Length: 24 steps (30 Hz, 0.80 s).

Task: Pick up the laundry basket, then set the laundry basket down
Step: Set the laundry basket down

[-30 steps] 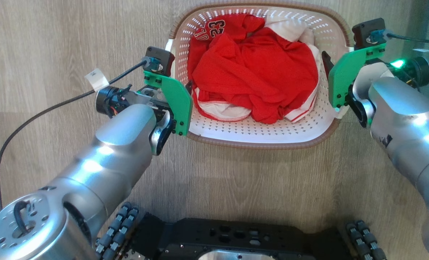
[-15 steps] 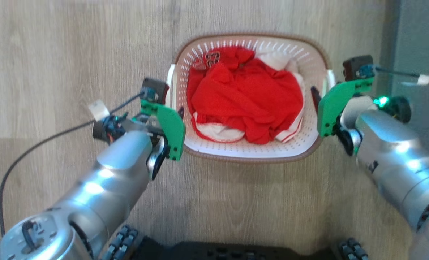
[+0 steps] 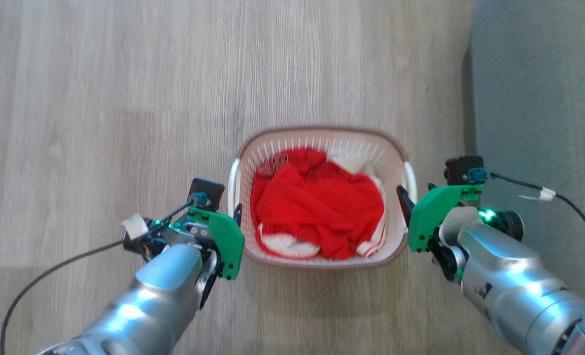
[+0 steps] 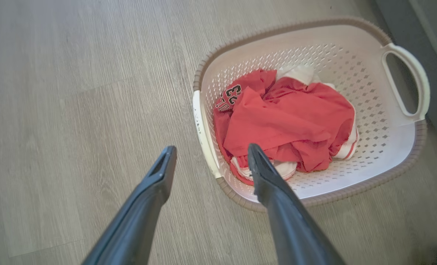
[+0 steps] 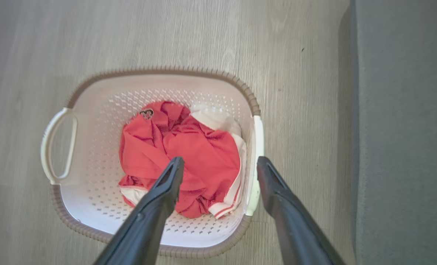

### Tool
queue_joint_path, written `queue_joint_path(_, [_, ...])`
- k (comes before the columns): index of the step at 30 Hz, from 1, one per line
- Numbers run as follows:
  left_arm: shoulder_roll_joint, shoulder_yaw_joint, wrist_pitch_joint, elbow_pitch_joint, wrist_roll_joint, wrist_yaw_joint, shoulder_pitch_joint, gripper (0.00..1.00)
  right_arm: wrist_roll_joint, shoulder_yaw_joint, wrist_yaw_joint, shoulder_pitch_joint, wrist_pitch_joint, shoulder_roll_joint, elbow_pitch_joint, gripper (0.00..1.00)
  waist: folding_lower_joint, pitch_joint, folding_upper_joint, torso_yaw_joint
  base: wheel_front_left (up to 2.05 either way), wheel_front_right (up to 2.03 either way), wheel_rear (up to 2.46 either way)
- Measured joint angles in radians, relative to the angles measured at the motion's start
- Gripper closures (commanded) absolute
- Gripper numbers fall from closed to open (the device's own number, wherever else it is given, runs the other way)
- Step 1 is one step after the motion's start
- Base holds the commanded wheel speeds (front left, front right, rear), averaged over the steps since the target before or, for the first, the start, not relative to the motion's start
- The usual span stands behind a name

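Laundry basket (image 3: 317,263) is sitting on the floor (image 3: 124,98) between my left end effector (image 4: 211,151) and right end effector (image 5: 220,162), both gaping wide and empty. I'm judging set-down done, both now rising away from its handles (image 5: 258,147).

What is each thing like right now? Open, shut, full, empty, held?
laundry basket: upright on the floor, not held, clothes inside.
clothes: crumpled in a heap in the basket.
left end effector: open, holding nothing.
right end effector: open, holding nothing.
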<state>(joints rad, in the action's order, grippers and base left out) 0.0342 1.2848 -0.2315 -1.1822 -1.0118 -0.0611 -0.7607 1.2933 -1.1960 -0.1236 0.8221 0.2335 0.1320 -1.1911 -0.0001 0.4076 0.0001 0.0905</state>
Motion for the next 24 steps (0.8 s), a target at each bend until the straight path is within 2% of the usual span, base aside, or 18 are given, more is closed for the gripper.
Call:
queue_joint_path(3, [0.0,-0.01,-0.014,0.005,0.0,-0.001,0.014,0.0,0.007,0.041,0.0,-0.022,0.012,0.006,0.014,0.0,0.0,-0.071,0.0,-0.005,0.0,0.0,0.0])
queue_joint_path(5, [0.002,-0.047,-0.017,0.03,0.009,-0.011,0.021,0.0,-0.014,0.104,0.0,-0.027,0.012,0.024,0.049,0.0,0.0,-0.115,0.0,-0.007,0.0,0.0,0.0])
queue_joint_path(10, [0.053,-0.252,-0.018,0.242,0.132,-0.091,0.052,0.0,-0.174,0.361,0.0,-0.047,0.015,0.09,0.193,0.0,0.0,-0.217,0.0,-0.009,0.0,0.0,0.0])
queue_joint_path(13, [0.095,-0.379,-0.018,0.379,0.246,-0.13,0.142,0.0,-0.308,0.544,0.0,-0.122,0.016,0.103,0.314,0.0,0.0,-0.267,0.0,-0.01,0.0,0.0,0.0])
queue_joint_path(20, [0.106,-0.69,-0.018,0.709,0.492,-0.142,0.37,0.0,-0.625,0.876,0.0,-0.367,0.016,0.078,0.63,0.0,0.0,-0.334,0.0,-0.012,0.0,0.0,0.0])
queue_joint_path(24, [0.071,-0.834,-0.021,0.878,0.613,-0.112,0.439,0.0,-0.77,0.996,0.0,-0.444,0.018,0.02,0.826,0.0,0.0,-0.343,0.0,-0.011,0.0,0.0,0.0])
